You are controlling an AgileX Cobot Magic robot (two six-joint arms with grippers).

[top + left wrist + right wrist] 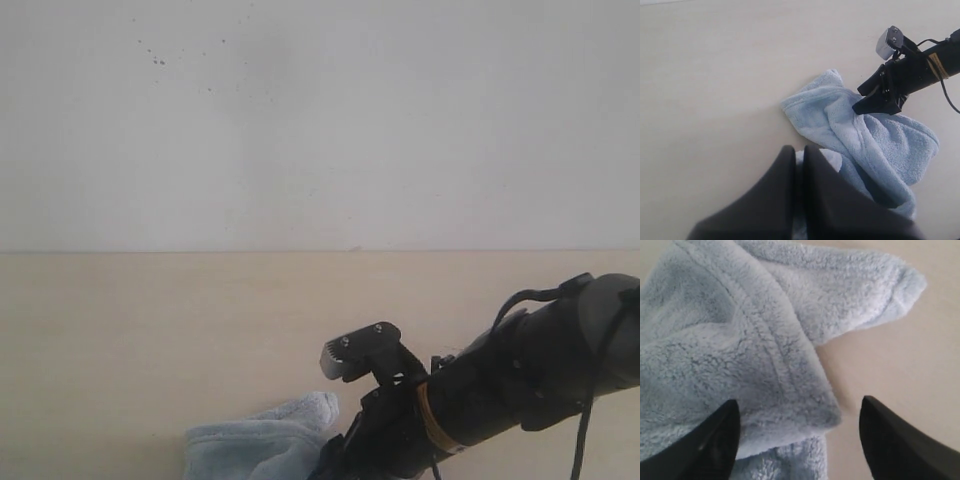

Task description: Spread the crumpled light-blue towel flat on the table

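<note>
- One towel [885, 140], pale blue and fluffy, lies bunched on the table [715, 75]. It is heaped in several thick folds, and a stitched hem runs along one of them.
- In the exterior view only one rounded end of the towel shows. It lies at the bottom edge of the picture, just left of the right arm [530, 375].
- There is one table, smooth and pale beige. Its far edge meets one white wall [320, 120], which carries a few small dark specks in its upper left part.
- There are two grippers, each with two dark fingers.
- The left gripper [796, 149] has its fingers pressed together, with only a thin seam between them. Its tips are well above the table. Whether any cloth is caught in the seam cannot be told.
- The right gripper [799, 402] has its fingers wide apart. They straddle a hemmed fold of the towel from close above and clamp nothing.
- In the left wrist view the right gripper is at the far side of the towel, with its tips at the cloth.
- One grey camera block [350, 355] sits on the right arm's wrist, and one yellow band [430, 415] circles the arm behind it.
</note>
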